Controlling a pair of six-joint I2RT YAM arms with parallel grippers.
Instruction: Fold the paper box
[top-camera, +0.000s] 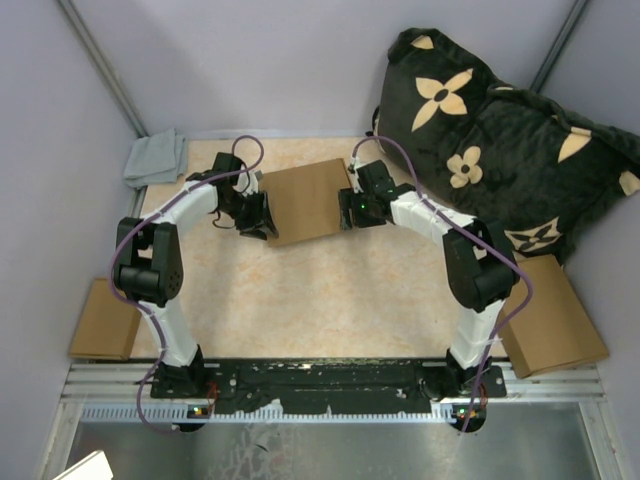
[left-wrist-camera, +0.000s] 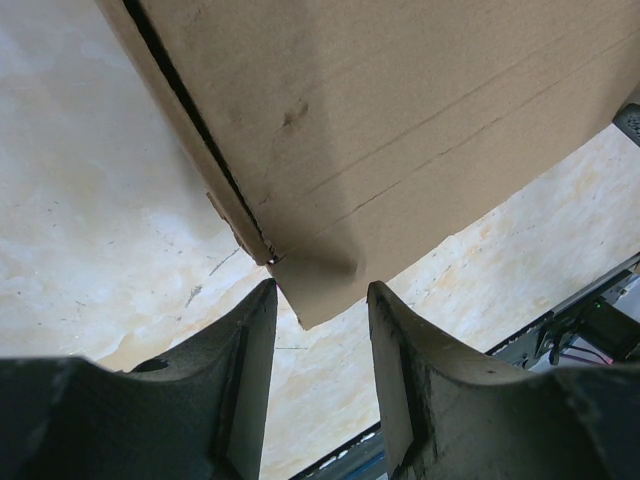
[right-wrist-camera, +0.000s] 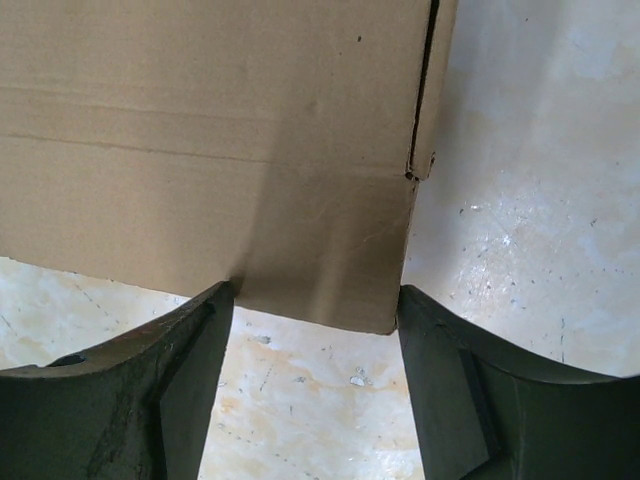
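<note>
while the arm bases sit bolted at the near edge, a smaller flat cardboard piece (top-camera: 105, 320) lies beside the table's left edge and a ready-made brown box (top-camera: 553, 318) beside its right, both well apart from the work. further in, the left gripper (left-wrist-camera: 321, 288) and the right gripper (right-wrist-camera: 315, 292) face each other across the paper box (top-camera: 305, 200), which lies closed and shallow on the table (top-camera: 330, 300), toward its far side. the left jaws stand narrowly apart with the box's near left corner poking just between the tips, not pinched as far as i can see. the right jaws are spread wide around a corner on the box's right side and clamp nothing. i'd judge the box light, stiff in its panels, weak at the creases and a bit slick on that smooth top, so a one-sided push would likely skate it. the best hold looks to be a thin edge or corner flap, braced from the opposite side. beyond, a grey cloth (top-camera: 155, 158) lies at the far left corner and a black flower-print cushion (top-camera: 500, 150) at far right.
</note>
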